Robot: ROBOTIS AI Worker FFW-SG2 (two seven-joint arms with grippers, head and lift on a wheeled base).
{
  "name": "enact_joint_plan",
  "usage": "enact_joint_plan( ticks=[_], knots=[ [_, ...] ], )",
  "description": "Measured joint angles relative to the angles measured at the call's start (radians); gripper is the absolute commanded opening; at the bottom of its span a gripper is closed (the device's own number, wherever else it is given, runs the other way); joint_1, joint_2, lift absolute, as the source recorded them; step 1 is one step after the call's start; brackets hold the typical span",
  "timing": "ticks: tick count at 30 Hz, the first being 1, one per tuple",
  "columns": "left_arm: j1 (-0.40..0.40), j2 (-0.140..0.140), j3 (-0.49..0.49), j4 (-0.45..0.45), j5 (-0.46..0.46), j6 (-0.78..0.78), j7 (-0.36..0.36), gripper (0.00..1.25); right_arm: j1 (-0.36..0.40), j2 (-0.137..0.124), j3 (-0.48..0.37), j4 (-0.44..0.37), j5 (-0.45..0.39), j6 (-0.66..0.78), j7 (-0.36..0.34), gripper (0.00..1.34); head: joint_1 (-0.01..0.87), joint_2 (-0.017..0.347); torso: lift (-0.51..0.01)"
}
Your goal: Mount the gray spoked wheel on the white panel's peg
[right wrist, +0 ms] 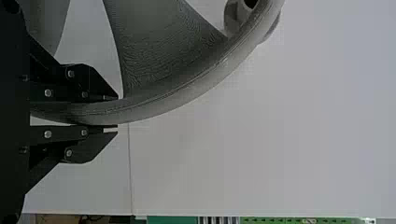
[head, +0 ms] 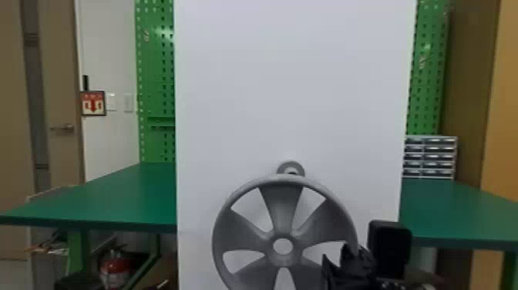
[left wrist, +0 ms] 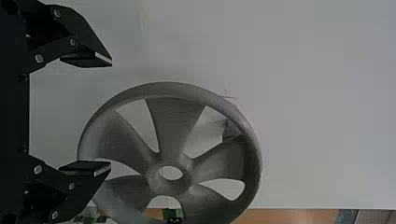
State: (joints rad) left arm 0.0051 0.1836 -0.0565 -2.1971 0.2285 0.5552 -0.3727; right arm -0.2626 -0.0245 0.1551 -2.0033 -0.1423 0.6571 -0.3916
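Note:
The gray spoked wheel [head: 283,216] stands upright before the white panel [head: 293,96], its hub facing the head. Just above its rim, the upper part of the round gray peg [head: 291,168] shows on the panel. My right gripper [head: 341,264] is at the wheel's right side. The right wrist view has my right gripper [right wrist: 117,112] shut on the wheel's rim [right wrist: 187,93], one finger on either side; the peg [right wrist: 238,16] is partly behind the rim. In the left wrist view my left gripper [left wrist: 111,114] is open, beside the wheel [left wrist: 175,126], holding nothing.
Green tables [head: 115,196] extend on both sides of the panel, with green pegboards [head: 156,77] behind. A small drawer cabinet [head: 431,156] stands on the right table. Under the left table is a red extinguisher [head: 115,266].

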Motion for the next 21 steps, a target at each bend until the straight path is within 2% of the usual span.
enact_joint_plan(
  ticks=[12, 21],
  knots=[
    [-0.009, 0.008, -0.008, 0.0, -0.003, 0.0, 0.001, 0.78, -0.125, 0.0, 0.017, -0.075, -0.059, 0.145, -0.076, 0.17, 0.123, -0.008, -0.408],
    [-0.013, 0.012, -0.013, 0.0, -0.005, 0.002, 0.002, 0.78, -0.191, 0.0, 0.025, -0.119, -0.083, 0.211, -0.119, 0.17, 0.123, -0.008, -0.408]
  ],
)
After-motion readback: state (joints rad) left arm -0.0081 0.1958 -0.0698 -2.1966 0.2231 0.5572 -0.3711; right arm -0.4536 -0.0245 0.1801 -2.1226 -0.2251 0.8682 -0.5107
